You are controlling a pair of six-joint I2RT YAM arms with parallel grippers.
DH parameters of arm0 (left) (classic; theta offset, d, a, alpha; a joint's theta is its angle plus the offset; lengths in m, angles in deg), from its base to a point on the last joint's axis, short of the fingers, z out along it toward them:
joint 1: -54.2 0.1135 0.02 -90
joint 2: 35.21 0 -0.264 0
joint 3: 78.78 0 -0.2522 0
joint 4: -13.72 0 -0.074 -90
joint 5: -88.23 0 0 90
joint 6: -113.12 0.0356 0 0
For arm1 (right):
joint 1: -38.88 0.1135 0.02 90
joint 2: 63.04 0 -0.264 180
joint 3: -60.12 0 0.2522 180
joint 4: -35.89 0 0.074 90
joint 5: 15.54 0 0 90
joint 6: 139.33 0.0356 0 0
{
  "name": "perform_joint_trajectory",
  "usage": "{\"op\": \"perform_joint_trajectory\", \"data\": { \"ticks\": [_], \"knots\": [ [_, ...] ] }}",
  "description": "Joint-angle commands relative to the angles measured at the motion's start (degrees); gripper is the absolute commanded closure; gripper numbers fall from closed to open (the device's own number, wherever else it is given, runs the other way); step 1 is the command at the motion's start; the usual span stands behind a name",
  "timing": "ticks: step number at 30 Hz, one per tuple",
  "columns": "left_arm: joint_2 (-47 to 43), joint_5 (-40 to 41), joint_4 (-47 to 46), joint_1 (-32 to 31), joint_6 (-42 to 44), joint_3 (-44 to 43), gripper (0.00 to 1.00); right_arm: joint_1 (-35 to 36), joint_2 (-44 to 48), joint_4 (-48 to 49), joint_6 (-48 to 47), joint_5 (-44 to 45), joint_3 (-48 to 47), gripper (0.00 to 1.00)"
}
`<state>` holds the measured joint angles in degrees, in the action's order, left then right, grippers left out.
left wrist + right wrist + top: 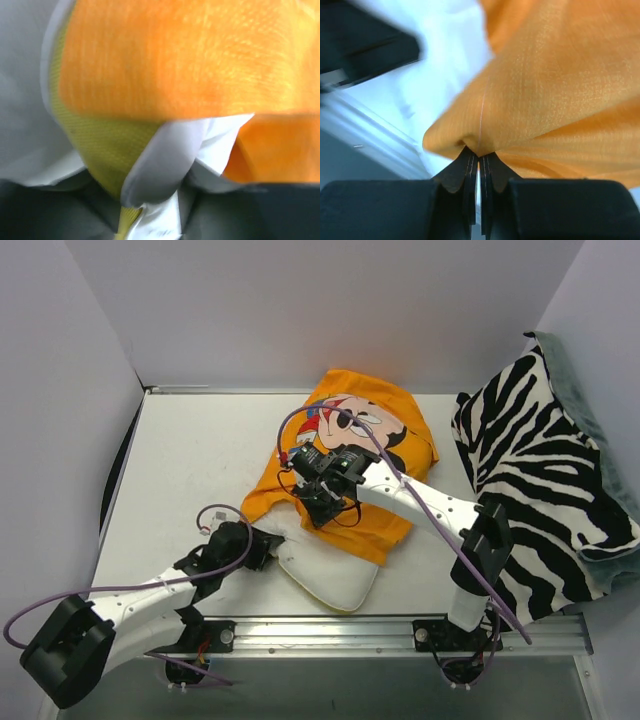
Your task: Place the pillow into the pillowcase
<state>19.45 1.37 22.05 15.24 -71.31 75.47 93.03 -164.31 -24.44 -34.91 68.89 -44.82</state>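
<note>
Right gripper [479, 156] clamped on pillowcase [560, 100] fold, left gripper [265, 546] at pillow [335, 582] corner, open or closed impossible to tell

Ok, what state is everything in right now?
pillow: near end sticking out, far end under orange fabric
pillowcase: crumpled, Mickey side up
right gripper: shut on the pillowcase
left gripper: at the pillow's edge, open or shut unclear
zebra cushion: propped against right wall

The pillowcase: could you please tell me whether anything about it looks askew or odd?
Yes. The pillowcase lies crumpled and skewed rather than flat, draped over part of the pillow, whose near corner sticks out bare. The right gripper is shut on a fold of the orange fabric.
</note>
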Motion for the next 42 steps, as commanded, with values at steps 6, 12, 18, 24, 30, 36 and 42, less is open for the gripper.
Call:
{"op": "perform_joint_trajectory", "data": {
  "ticks": [6, 12, 18, 24, 30, 36, 42],
  "knots": [
    [22.9, 3.6, -26.9, 6.4, 3.6, -11.6, 0.98, 3.9, 2.7, 8.6, 13.3, -37.0, -11.4, 1.00],
    [18.4, 5.3, -26.7, 8.9, 3.6, -8.5, 1.00, -4.8, 8.3, 8.6, 13.0, -32.7, 4.8, 1.00],
    [7.0, 2.3, -24.0, 10.2, 5.1, -0.8, 0.49, -5.8, 9.4, 8.2, 11.3, -25.1, 20.5, 1.00],
    [-13.0, -3.1, 10.1, 10.4, 14.3, -5.6, 0.02, -4.1, 11.8, 8.2, 12.3, -21.5, 20.0, 0.95],
    [-28.3, -9.1, 37.6, 9.9, 11.3, -3.7, 0.02, -4.1, 10.3, 9.0, 14.7, -22.5, 14.6, 1.00],
    [-33.2, -16.1, 42.3, 8.8, 7.3, 2.0, 0.10, -2.8, 4.3, 11.6, 16.8, -23.4, 9.9, 1.00],
    [-29.3, -12.2, 36.1, 6.8, 8.6, 2.5, 0.16, -0.9, 0.8, 12.7, 18.1, -26.2, 6.3, 1.00]
  ]
}}
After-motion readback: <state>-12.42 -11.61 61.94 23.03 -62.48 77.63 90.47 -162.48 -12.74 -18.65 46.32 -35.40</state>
